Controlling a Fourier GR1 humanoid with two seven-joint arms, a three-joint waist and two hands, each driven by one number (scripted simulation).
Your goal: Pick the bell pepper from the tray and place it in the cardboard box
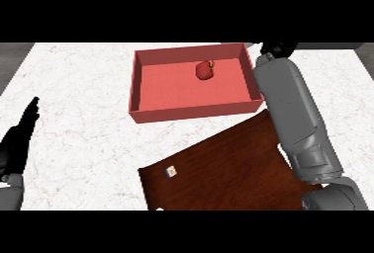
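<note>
A red bell pepper (204, 70) lies inside the reddish cardboard box (194, 111), near its far right part. The dark brown wooden tray (226, 168) sits in front of the box, tilted, with nothing on it but a small pale label (171, 171). My right forearm stretches up along the box's right wall. Only a bit of the right hand (277, 48) shows past the box's far right corner, apart from the pepper. My left hand (21, 136) rests open at the left edge, fingers up, far from box and tray.
The white marble counter (80, 89) spreads to the left of the box and tray. Its left edge runs near my left hand, with grey floor (11, 59) beyond. My right forearm (296, 113) covers the tray's right corner.
</note>
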